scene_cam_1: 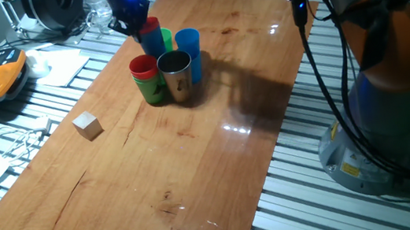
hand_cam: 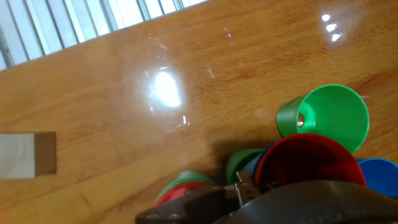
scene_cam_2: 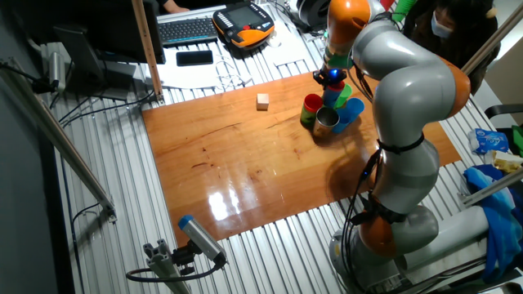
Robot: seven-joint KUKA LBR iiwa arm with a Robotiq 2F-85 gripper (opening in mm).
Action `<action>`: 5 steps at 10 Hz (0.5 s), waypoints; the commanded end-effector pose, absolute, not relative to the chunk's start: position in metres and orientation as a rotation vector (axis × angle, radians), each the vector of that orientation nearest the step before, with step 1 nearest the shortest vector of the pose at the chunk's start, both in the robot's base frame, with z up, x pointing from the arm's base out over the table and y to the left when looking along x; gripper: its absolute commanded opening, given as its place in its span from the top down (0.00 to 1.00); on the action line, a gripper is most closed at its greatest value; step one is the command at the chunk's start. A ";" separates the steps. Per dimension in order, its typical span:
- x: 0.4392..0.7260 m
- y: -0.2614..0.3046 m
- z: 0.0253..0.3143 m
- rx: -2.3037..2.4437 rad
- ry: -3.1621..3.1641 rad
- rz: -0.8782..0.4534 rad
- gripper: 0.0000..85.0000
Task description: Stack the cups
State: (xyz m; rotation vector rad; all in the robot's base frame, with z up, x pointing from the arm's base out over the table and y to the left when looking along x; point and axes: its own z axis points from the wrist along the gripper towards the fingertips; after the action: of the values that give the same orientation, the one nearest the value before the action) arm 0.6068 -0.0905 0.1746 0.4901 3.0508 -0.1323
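the cups (scene_cam_1: 166, 67) stand clustered at the far end of the wooden table (scene_cam_1: 159, 185): a red cup (scene_cam_1: 143, 67) on a green one, a steel cup (scene_cam_1: 177, 74), a blue stack (scene_cam_1: 190, 52). the gripper (scene_cam_1: 132, 21) sits over the cluster; cannot tell its grasp. a wooden cube (scene_cam_1: 87, 126) lies well apart.

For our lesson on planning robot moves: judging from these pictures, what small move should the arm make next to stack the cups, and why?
Probably lower straight down a little. The pincer sits at the cup cluster and seems to carry a blue cup above the green cup behind the steel cup. The grip itself is hidden, so check alignment before releasing.
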 end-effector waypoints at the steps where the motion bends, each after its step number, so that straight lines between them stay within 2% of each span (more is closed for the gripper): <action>1: 0.604 -0.087 0.170 0.495 3.031 -0.155 1.00; 2: 0.604 -0.086 0.168 0.505 3.023 -0.160 0.80; 5: 0.608 -0.088 0.165 0.515 3.007 -0.157 0.80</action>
State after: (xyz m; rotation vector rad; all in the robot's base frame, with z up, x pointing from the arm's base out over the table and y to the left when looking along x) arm 0.6082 -0.0876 0.1645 0.5145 3.0060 -0.1571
